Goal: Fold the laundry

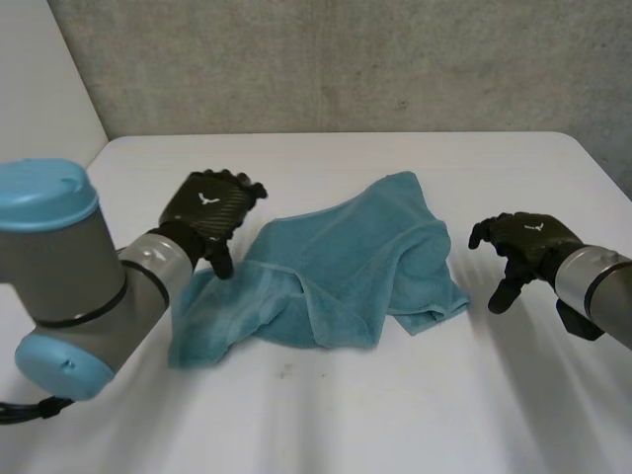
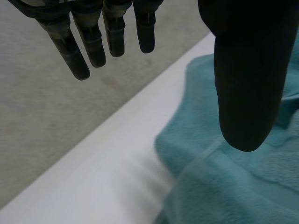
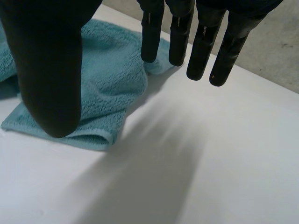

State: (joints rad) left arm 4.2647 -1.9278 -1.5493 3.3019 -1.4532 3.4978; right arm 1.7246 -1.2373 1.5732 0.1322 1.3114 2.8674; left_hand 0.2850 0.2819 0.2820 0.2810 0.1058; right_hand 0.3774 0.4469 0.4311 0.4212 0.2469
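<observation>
A teal towel (image 1: pixel 336 267) lies rumpled and loosely folded over itself in the middle of the white table (image 1: pixel 326 415). My left hand (image 1: pixel 209 214) hovers just above the towel's left edge, open, fingers straight and holding nothing. In the left wrist view its thumb shows in front of the towel and its fingers (image 2: pixel 93 42) in front of the grey wall. My right hand (image 1: pixel 521 245) hangs open a little to the right of the towel's right corner, clear of the cloth. In the right wrist view its thumb (image 3: pixel 49 70) shows in front of the towel and its fingers partly in front of the table and wall.
A grey wall (image 1: pixel 336 59) runs behind the table's far edge. Bare white tabletop (image 3: pixel 196 158) spreads in front of the towel and to its right.
</observation>
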